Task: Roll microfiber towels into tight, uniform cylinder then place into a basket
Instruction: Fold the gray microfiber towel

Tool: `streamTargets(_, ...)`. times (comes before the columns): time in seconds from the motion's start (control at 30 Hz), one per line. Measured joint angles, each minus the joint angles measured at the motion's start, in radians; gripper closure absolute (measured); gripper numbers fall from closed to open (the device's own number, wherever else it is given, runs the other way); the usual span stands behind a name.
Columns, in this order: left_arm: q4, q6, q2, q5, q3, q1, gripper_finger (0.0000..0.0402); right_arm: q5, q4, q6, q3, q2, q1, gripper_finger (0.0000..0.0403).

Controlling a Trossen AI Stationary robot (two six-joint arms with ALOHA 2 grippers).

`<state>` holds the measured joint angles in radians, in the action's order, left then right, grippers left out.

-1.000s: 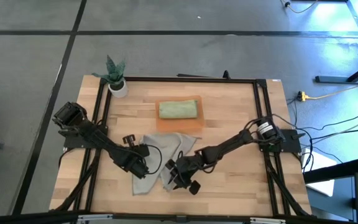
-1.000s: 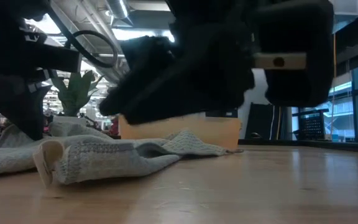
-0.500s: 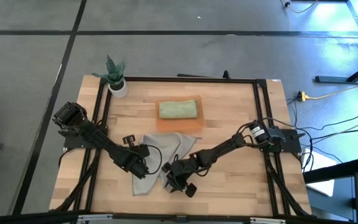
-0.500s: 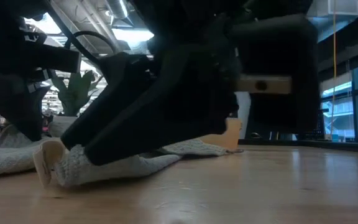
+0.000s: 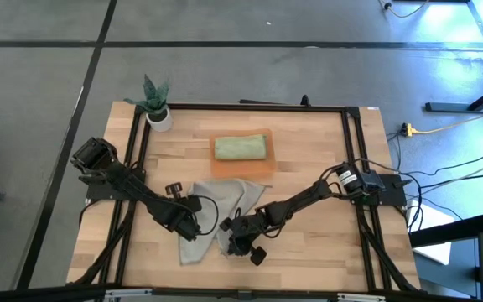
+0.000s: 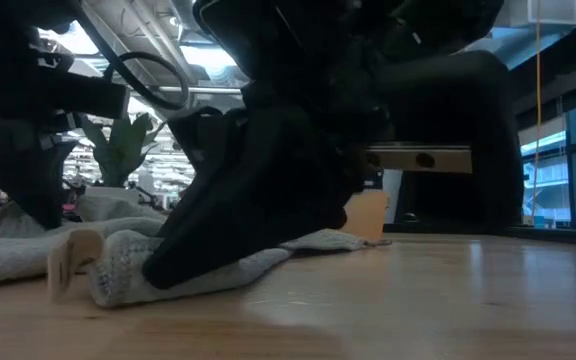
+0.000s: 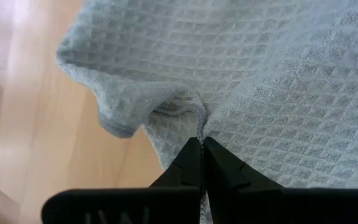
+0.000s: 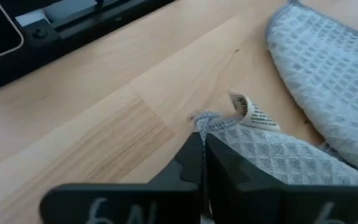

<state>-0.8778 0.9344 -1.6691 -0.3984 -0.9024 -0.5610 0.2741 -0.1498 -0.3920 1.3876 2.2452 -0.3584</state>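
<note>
A grey towel lies flat and crumpled on the wooden table, near the front edge. It is not rolled up.

The left gripper is down on the left part of the grey towel. In the left wrist view its two dark fingers are pressed together, and they pinch a small fold of the grey towel.

The right gripper is down at the front right corner of the grey towel. In the right wrist view its fingers are pressed together too. They pinch the towel's edge right by a little white tag. In the low view the right gripper is a big dark shape sitting on the towel, and it is hard to see the fingertips there.

The orange basket sits just behind the grey towel, toward the back of the table. A green towel lies inside it. It looks rolled or folded, but from above I cannot tell which.

A small plant in a white pot stands well behind the grey towel, at the back left corner of the table.
</note>
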Motion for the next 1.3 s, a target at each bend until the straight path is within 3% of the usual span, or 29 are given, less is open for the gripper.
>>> streamTargets(0.23, 0.0, 0.0, 0.0, 0.043, 0.0, 0.0, 0.0395, -0.04, 0.052, 0.002, 0.0, -0.013, 0.002, 0.0396)
streamTargets(0.5, -0.021, -0.014, 0.0, 0.121, -0.002, 0.019, 0.0345, -0.098, 0.111, 0.002, 0.0, -0.049, 0.003, 0.0397)
streamTargets(0.6, -0.078, -0.023, 0.0, 0.176, -0.024, 0.028, 0.0339, -0.097, 0.115, 0.016, 0.0, -0.049, 0.009, 0.0399)
streamTargets(0.87, -0.319, -0.02, 0.0, 0.116, -0.194, -0.018, 0.0338, -0.1, 0.123, 0.076, 0.0, -0.049, 0.029, 0.0398)
streamTargets(1.0, -0.26, -0.024, 0.0, 0.114, -0.264, -0.071, 0.0337, -0.1, 0.12, 0.079, 0.0, -0.049, 0.027, 0.0398)
streamTargets(1.3, 0.107, -0.073, 0.0, 0.133, -0.262, -0.267, 0.0337, -0.099, 0.119, 0.12, 0.0, -0.049, 0.029, 0.0398)
